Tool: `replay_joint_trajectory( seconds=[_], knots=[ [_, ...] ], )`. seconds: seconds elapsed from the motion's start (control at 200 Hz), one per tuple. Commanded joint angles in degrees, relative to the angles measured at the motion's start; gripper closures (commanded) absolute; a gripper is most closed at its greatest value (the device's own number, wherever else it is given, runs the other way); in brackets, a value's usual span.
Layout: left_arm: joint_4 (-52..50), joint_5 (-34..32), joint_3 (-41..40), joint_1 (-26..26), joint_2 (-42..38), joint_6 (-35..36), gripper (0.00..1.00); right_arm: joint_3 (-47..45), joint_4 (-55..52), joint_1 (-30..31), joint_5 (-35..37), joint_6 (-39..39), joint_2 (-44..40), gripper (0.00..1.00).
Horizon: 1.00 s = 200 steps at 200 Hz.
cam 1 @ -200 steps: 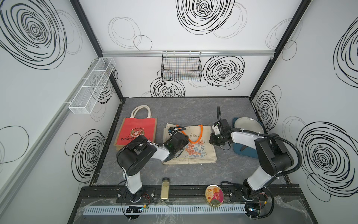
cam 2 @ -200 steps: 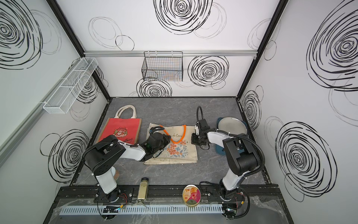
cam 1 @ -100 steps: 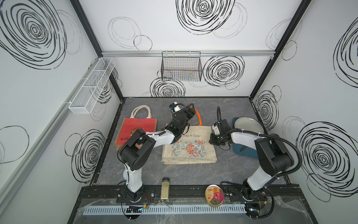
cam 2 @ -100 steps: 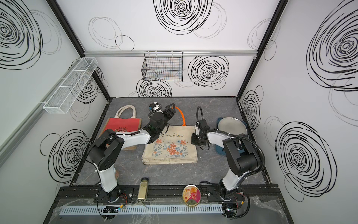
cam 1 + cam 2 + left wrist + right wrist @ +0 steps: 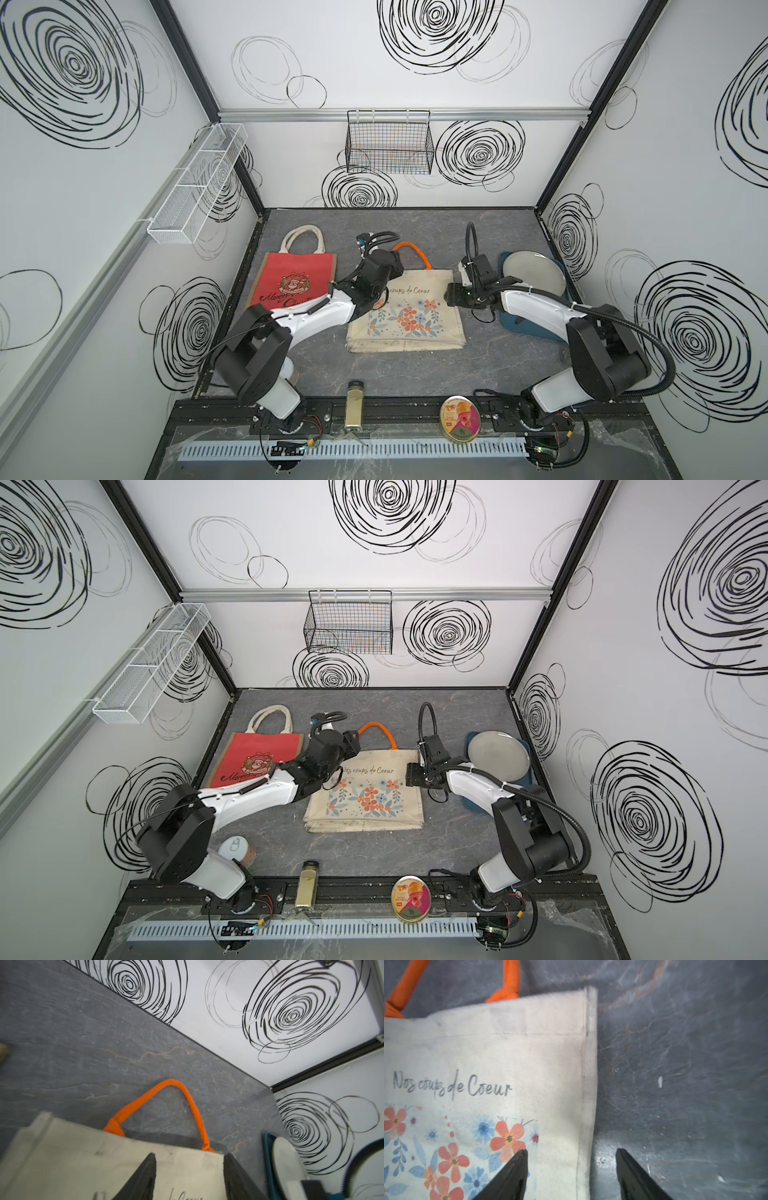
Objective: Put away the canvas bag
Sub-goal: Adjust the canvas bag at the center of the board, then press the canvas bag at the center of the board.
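1. While I watch both top views, the canvas bag [image 5: 409, 322] lies flat mid-table, its orange handle [image 5: 411, 250] toward the back wall; the left gripper [image 5: 390, 270] sits over its handle-end corner nearest a red bag [image 5: 297, 278]; the right gripper [image 5: 451, 293] is at its opposite side edge; a blue tray [image 5: 530, 330] holds a grey plate [image 5: 534, 272]; a black wire basket [image 5: 388, 143] hangs on the back wall, a white wire rack [image 5: 199, 183] on the left wall; I cannot tell their contents.
2. Left wrist: my fingers [image 5: 145, 1176] stand apart above the bag's hem, gripping nothing; the handle loop lies on the table beyond.
3. Right wrist: my fingers [image 5: 512, 1174] stand apart, one over the floral print, one over bare table, the bag's side seam between them.
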Motion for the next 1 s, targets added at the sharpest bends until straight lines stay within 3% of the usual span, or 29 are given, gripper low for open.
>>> replay_joint_trajectory(
  seconds=[0.0,0.07,0.155,0.265,0.44,0.54,0.701,0.816,0.996],
  knots=[
    [-5.3,2.9,-7.4,0.0,-4.4,-2.5,0.52,3.1,-5.1,5.2,9.3,1.5,-3.2,0.28],
    [-5.6,3.6,-11.8,-0.5,-7.8,-5.3,0.59,3.3,-3.9,9.7,8.4,1.8,-4.1,0.29],
    [-6.2,2.4,-16.1,-2.3,-11.6,-8.5,0.64,2.5,1.4,14.3,1.1,3.9,-3.5,0.35],
    [-6.8,1.9,-19.9,-5.3,-13.6,-12.7,0.67,1.3,10.9,20.5,-8.0,7.0,0.2,0.52],
    [-0.2,0.6,-28.1,-7.7,-12.3,-19.5,0.74,2.0,17.6,28.3,-10.7,8.1,8.5,0.77],
    [4.2,0.4,-31.0,-7.4,-9.1,-20.4,0.75,-0.8,21.0,28.1,-11.6,9.9,12.0,0.86],
    [11.0,0.6,-33.9,-6.1,-1.9,-20.7,0.74,-8.7,24.6,24.7,-12.2,12.5,13.3,0.91],
    [23.5,4.2,-39.8,-3.4,3.7,-26.0,0.78,-14.9,25.7,21.3,-13.0,13.0,11.8,0.94],
    [25.1,2.1,-43.5,-3.0,5.1,-31.0,0.81,-25.8,25.3,14.5,-12.1,15.9,7.6,0.97]
  ],
)
